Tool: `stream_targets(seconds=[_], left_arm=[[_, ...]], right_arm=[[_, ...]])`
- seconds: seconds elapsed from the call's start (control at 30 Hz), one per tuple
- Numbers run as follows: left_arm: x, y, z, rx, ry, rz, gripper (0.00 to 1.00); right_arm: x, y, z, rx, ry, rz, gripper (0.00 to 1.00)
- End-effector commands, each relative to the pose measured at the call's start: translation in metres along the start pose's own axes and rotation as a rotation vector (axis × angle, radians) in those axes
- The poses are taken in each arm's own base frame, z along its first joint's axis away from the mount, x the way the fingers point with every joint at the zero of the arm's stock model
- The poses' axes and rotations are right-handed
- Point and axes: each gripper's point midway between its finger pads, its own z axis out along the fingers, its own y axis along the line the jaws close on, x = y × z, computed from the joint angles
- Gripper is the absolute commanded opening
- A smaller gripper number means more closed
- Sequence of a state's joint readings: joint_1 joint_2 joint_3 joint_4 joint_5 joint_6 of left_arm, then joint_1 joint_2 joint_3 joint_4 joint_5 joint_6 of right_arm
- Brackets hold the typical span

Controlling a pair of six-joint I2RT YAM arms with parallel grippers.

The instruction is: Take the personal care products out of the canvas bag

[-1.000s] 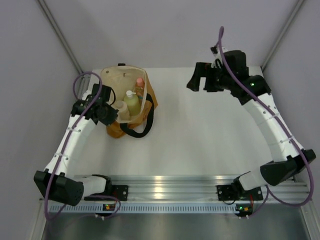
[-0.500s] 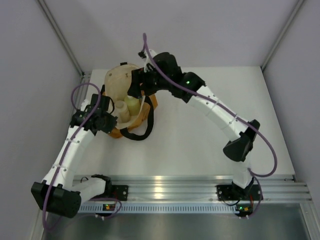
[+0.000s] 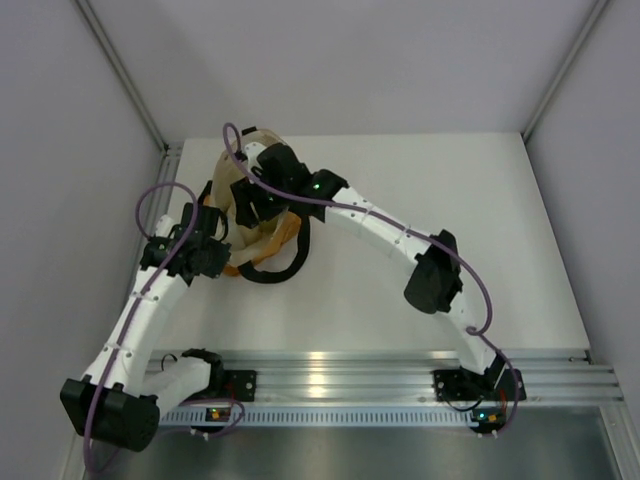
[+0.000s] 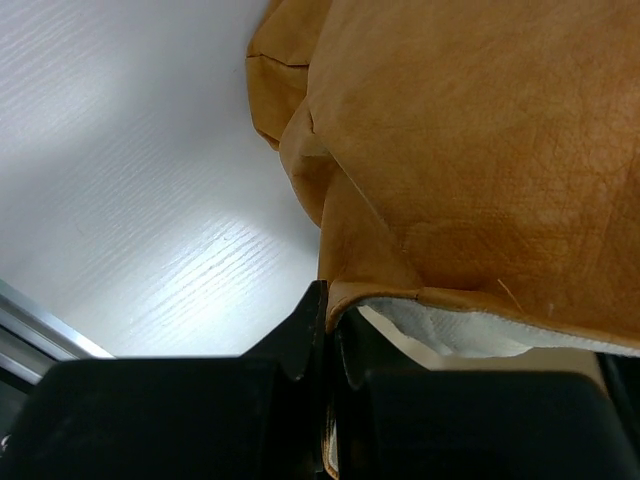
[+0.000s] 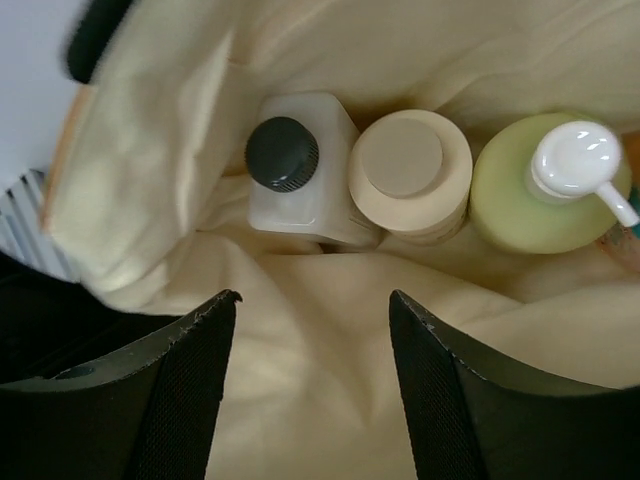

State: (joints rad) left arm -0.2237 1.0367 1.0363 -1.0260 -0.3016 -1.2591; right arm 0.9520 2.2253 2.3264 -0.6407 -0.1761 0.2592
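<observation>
Since the white counter (image 3: 450,200) is the broadest thing I can see, I start there: flat, matte, with a faint wood-like grain in the left wrist view. At its far left corner sits the canvas bag (image 3: 285,228), slumped and creased. Its outside is mustard-tan with a pebbled, almost leathery weave (image 4: 480,150), and its inside is soft cream cloth lying in loose folds (image 5: 330,400). A black strap handle (image 3: 270,272) loops onto the counter at the bag's near side.

My left end effector (image 4: 325,310) is clenched on the bag's rim, the tan edge and white lining pinched between its black fingers.

My right end effector (image 5: 312,300) hangs over the bag's mouth, its ribbed black fingers spread apart with only lining between them, grasping nothing.

The personal care products stand in a row at the bottom of the bag, touching side by side. To the right is a rounded pale yellow-green bottle (image 5: 510,205) with a glossy white pump. In the middle is a beige cylindrical bottle (image 5: 410,165) with a flat lid. To the left is a squarish white bottle (image 5: 300,210) with a ridged dark cap.
</observation>
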Motion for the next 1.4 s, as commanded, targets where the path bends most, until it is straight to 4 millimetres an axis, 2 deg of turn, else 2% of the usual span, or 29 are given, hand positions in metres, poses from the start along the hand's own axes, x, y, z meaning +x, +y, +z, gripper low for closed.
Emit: stream_targets(seconds=[0.0, 0.13, 0.23, 0.4, 0.57, 0.73, 0.97, 1.17, 1.37], left_arm=[[0.009, 0.024, 0.004, -0.082, 0.019, -0.010, 0.00], [0.010, 0.024, 0.006, -0.091, 0.023, -0.015, 0.00], [0.003, 0.020, 0.003, -0.080, 0.005, -0.023, 0.00], [-0.014, 0.019, -0.004, -0.087, -0.054, -0.050, 0.00], [-0.022, 0.025, -0.007, -0.116, -0.097, -0.080, 0.00], [-0.022, 0.031, -0.007, -0.121, -0.106, -0.133, 0.00], [-0.017, 0.036, -0.004, -0.131, -0.087, -0.168, 0.00], [-0.010, 0.035, -0.003, -0.130, -0.052, -0.193, 0.00], [-0.004, 0.037, -0.003, -0.126, -0.028, -0.199, 0.00]], right_arm=[[-0.026, 0.018, 0.009, -0.031, -0.104, -0.079, 0.61], [-0.012, 0.010, 0.028, -0.014, -0.077, -0.080, 0.63], [-0.010, 0.007, 0.037, -0.012, -0.080, -0.079, 0.65], [-0.017, 0.010, 0.044, 0.009, -0.130, -0.107, 0.68], [-0.012, 0.016, 0.054, 0.044, -0.147, -0.159, 0.70], [-0.011, 0.011, 0.068, 0.092, -0.181, -0.176, 0.69], [-0.006, 0.020, 0.077, 0.099, -0.197, -0.196, 0.69], [0.012, 0.003, 0.101, 0.149, -0.191, -0.212, 0.67], [0.025, 0.007, 0.114, 0.126, -0.174, -0.225, 0.65]])
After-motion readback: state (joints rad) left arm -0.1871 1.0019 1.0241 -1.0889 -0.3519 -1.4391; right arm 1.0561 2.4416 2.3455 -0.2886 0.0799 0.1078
